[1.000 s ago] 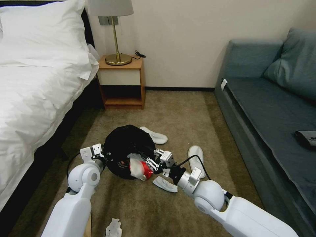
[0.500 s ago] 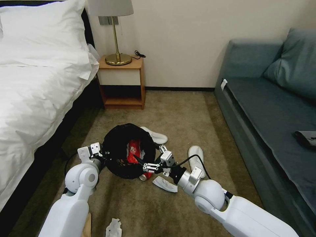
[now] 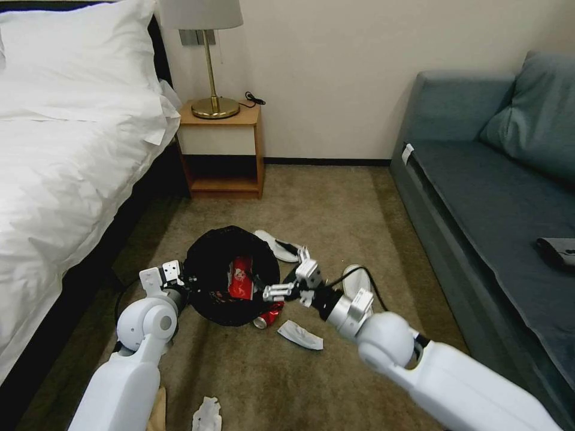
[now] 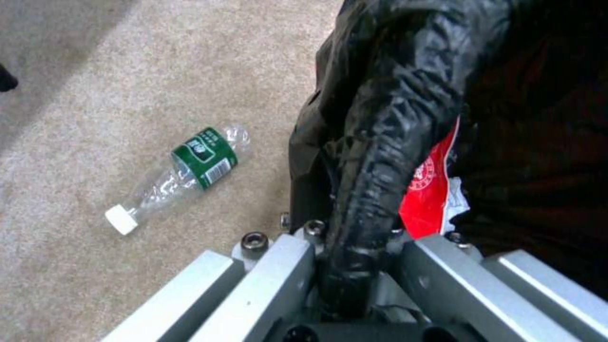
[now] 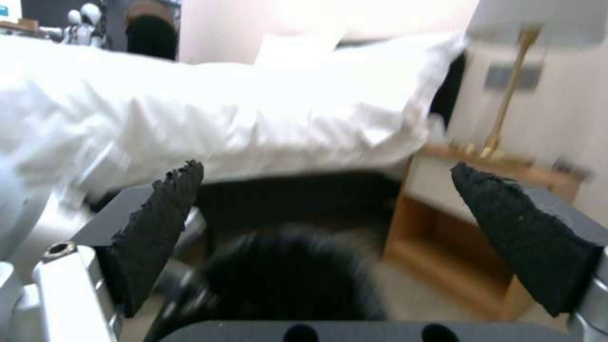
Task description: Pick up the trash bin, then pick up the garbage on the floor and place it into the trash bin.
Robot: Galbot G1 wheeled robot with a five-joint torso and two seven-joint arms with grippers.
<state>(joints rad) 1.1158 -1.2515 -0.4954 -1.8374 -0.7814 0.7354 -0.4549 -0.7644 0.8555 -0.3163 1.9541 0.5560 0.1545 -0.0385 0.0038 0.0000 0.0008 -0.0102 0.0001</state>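
the trash bin [image 3: 230,275] sits on the carpet [image 3: 335,209] between the bed [image 3: 60,155] and the sofa [image 3: 497,197], its black bag liner crinkled and glossy. the left gripper [image 3: 179,279] is at the bin's left rim, its jaws pinching the bag-covered rim, which the left wrist view shows running down between the two metal fingers [image 4: 279,275]. a red-and-white wrapper [image 3: 241,279] lies inside the bin, standing out against the dark liner. the right gripper [image 3: 290,276] is just beside the bin's right rim with its jaws spread wide and nothing between them; its black foam pads [image 5: 161,223] stand well apart. a crushed red can [image 3: 269,315] lies on the carpet touching the bin's near right side, and a flat white wrapper [image 3: 299,335] lies just beside it, nearer the robot. one white slipper [image 3: 277,246] lies behind the bin, the other [image 3: 354,281] is partly hidden by the right arm. a crumpled tissue [image 3: 206,414] lies near the robot's base. a clear bottle with a green label [image 4: 184,175] lies on its side on the carpet near the bin.
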